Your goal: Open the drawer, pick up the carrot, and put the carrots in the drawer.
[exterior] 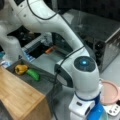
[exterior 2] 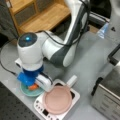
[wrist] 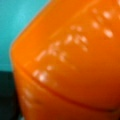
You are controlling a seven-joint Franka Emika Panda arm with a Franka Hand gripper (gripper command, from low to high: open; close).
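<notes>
Arm bends low over the grey table (exterior 2: pixel 90 62), wrist pointing straight down at the bowl (exterior 2: pixel 26 92), which sits at a front view's bottom left, just beside the white hob (exterior 2: pixel 72 100) carrying a pink plate (exterior 2: pixel 58 100). The gripper (exterior 2: pixel 32 83) is down inside the bowl, largely hidden by its blue mount; whether its jaws are spread or clamped cannot be told. The carrot (exterior 2: pixel 33 87) shows as an orange patch in the bowl right under the gripper, touching or nearly touching it. In the wrist view the carrot (wrist: pixel 72 65) fills almost the whole frame, glossy, with the bowl's (wrist: pixel 20 22) teal inside showing at upper left, so the camera is very near it. The drawer (exterior: pixel 42 82) stands open in a front view, a shallow dark-grey tray jutting out from the cabinet (exterior: pixel 20 97) with its light wooden top. In the drawer lie a yellow lumpy vegetable (exterior: pixel 20 69) and a green vegetable (exterior: pixel 33 74), just beside each other near the drawer's far left corner. No carrot shows in the drawer. The silver oven (exterior: pixel 107 50) stands at a front view's right, well apart from the drawer. The pink plate (exterior: pixel 110 92) shows at a front view's right edge, behind the arm's wrist.
</notes>
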